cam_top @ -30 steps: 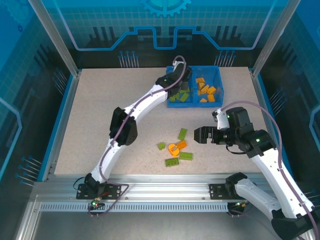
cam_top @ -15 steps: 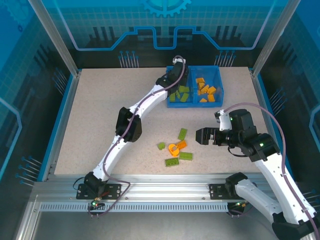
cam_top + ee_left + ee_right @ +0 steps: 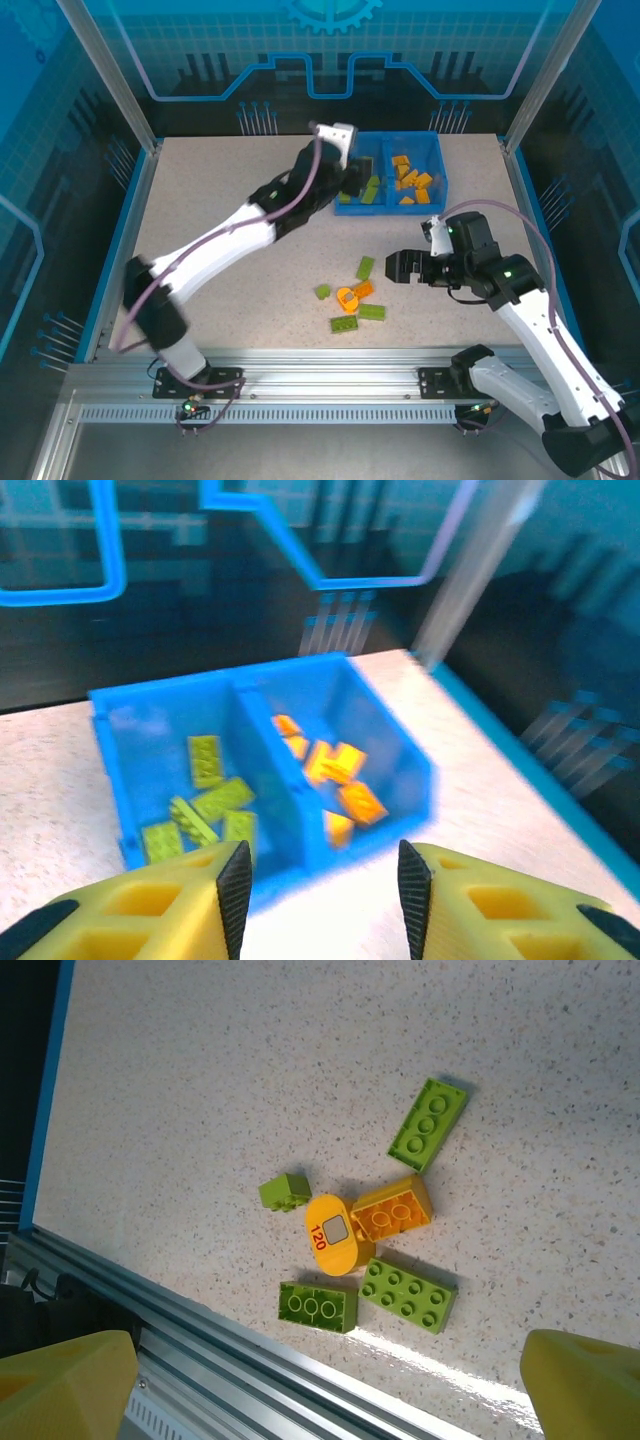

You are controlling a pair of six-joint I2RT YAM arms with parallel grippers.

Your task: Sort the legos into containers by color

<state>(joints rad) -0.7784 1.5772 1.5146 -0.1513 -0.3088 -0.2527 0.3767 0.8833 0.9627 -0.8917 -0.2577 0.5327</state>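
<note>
Though sunk into the left compartment a second ago, now lifted and pulled back: left claw point(image 3: 352, 180) at the left wall of the blue bin point(image 3: 395, 208), upper centre of the overhead view. Elbow swung far out to the lower left, well away from its old spot mid-surface. Jaws parted narrowly, nothing between the yellow fingers point(image 3: 150, 910), bin in full sight beyond them in the left wrist view. Green legos point(image 3: 215, 802) lying in the left compartment, uncovered now; orange legos point(image 3: 335, 780) in the right compartment, same as before. Centre wall between the two heaps.

Over to the right claw point(image 3: 392, 268): centre right of the overhead view, jaws spread wide, empty, hardly shifted over the last second. Just left of it, on the speckled surface point(image 3: 200, 170), six loose pieces in the same huddle as before. From the right wrist view: curved orange piece point(image 3: 335, 1233) marked 120, touching an orange brick point(image 3: 392, 1212); small green cube point(image 3: 284, 1191) just beside it, to the left; long green brick point(image 3: 428, 1125) above, apart; one green brick point(image 3: 317, 1306) to its lower left and a wider green brick point(image 3: 408, 1295) to its lower right, both near the metal rail point(image 3: 200, 1360).
</note>
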